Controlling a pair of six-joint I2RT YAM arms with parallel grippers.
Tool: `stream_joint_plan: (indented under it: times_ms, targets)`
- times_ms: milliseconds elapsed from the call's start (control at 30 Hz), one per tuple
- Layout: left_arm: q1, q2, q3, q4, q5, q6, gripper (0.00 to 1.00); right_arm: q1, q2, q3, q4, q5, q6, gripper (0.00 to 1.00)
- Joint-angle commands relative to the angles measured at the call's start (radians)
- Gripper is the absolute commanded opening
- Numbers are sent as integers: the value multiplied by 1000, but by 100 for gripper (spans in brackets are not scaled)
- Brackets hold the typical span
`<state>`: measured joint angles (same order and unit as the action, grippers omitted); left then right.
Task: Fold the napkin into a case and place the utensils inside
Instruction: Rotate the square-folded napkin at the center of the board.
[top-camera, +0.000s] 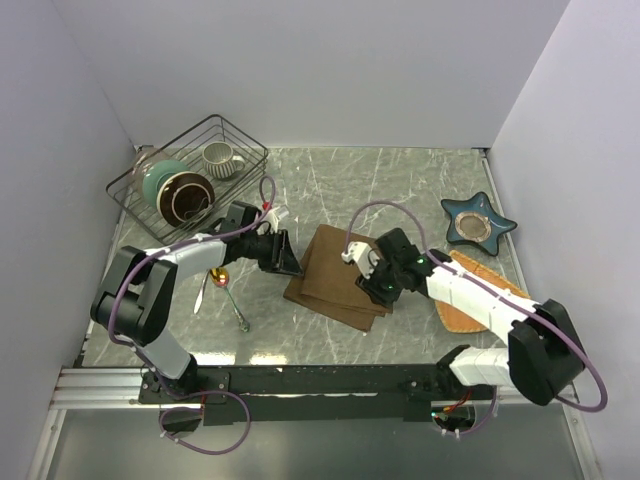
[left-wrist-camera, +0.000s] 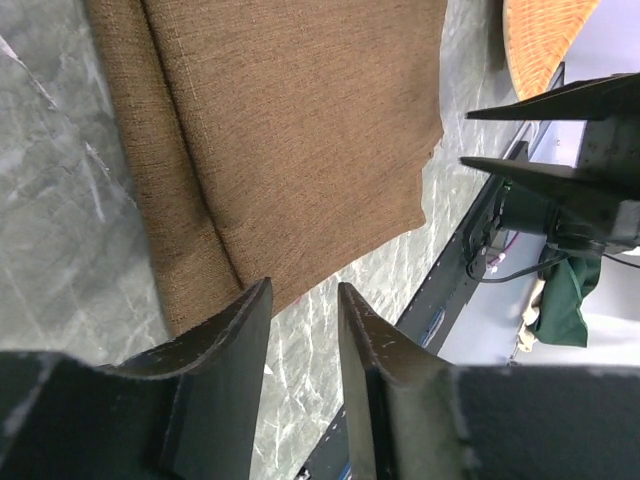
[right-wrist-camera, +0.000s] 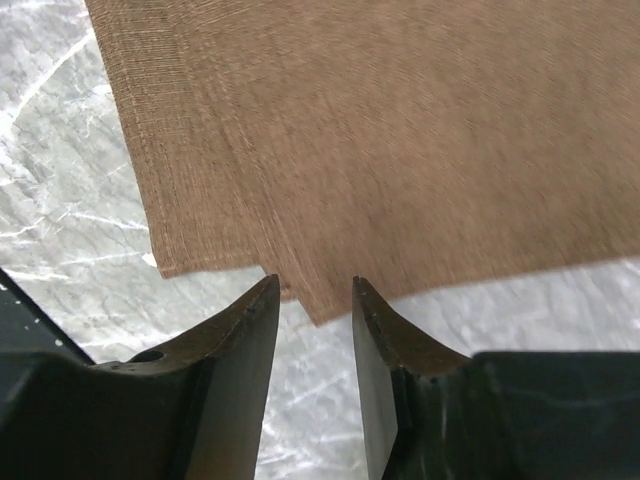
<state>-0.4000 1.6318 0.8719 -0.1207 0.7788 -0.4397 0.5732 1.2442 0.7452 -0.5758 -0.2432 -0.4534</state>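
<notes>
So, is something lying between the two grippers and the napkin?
Nothing visible does. The left gripper points at the near edge of the napkin with nothing in between. The right gripper has its open jaws on either side of one napkin corner.

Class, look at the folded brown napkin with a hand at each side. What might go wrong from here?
The right hand straddles only a corner of the napkin, where layers fan apart; it may pinch just some and spoil the fold.
The open left hand sits at the opposite edge; a push could bunch the napkin.
The cutlery lies close beside the left arm, which might knock it.
</notes>
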Motion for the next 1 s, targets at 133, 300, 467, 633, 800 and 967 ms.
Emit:
stream_joint_plan:
  times_ms: [133, 300, 467, 633, 800, 967]
  targets:
    - [-30, -20, 18, -22, -65, 19, 42, 73, 90, 0, 126, 10, -18, 42]
    - [-14, -67, -11, 18, 5, 38, 40, 79, 130, 11, 125, -13, -27, 42]
    - [12, -298, -83, 81, 10, 272, 42, 74, 117, 32, 80, -28, -19, 42]
    - [-83, -412, -146, -13, -117, 809, 40, 28, 89, 62, -18, -33, 22, 45]
    - [-197, -435, -200, 38, -206, 1047, 40, -15, 67, 97, -84, -11, 53, 49]
    - [-281, -392, -232, 110, -265, 1179, 37, -50, 123, 135, -139, -13, 58, 52]
